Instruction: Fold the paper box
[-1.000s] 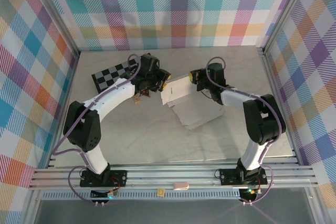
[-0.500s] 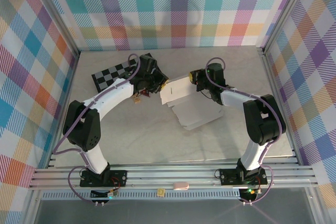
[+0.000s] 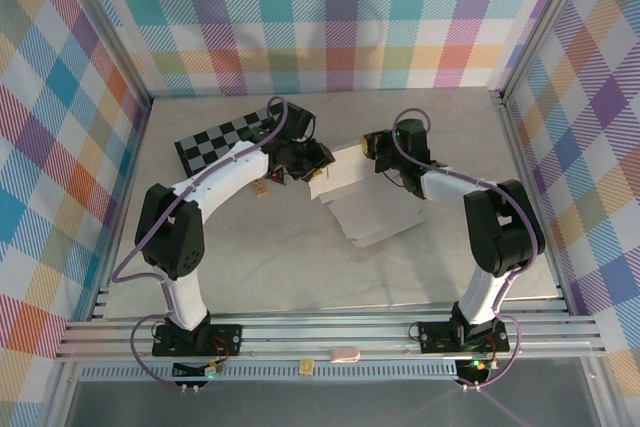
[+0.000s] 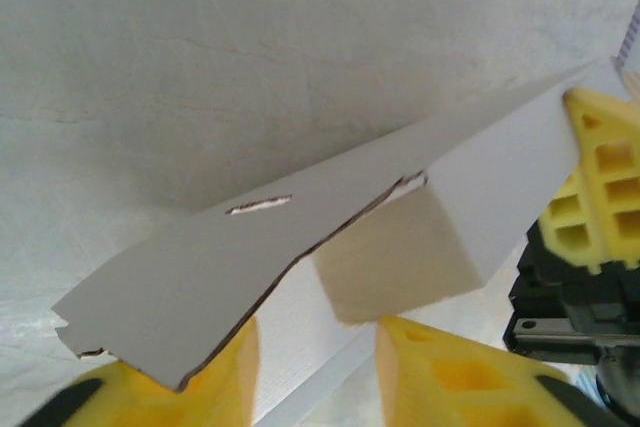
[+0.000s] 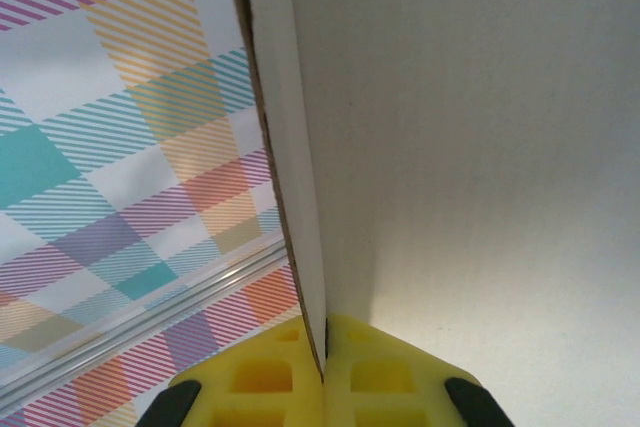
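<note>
Far left, I see the black-and-grey checkered board [image 3: 215, 137] lying flat on the pale table [image 3: 300, 257]. My left gripper [image 3: 315, 159] has its yellow fingers [image 4: 205, 382] spread apart beneath a raised flap of the plain white thin-cardboard paper box [image 3: 370, 212], which sits mid-table. My right gripper [image 3: 364, 146] is clenched on the flap's far edge.

Shows left gripper [image 3: 314, 159] further right than 1 s ago, now pressed up to the left edge of the paper box [image 3: 372, 212], yellow fingers [image 4: 225, 382] apart under the raised flap. Shows left elbow [image 3: 172, 237] swung in toward table centre. Shows cable [image 3: 284, 107] loop shifted right, over the checkered board [image 3: 215, 142] corner.
</note>
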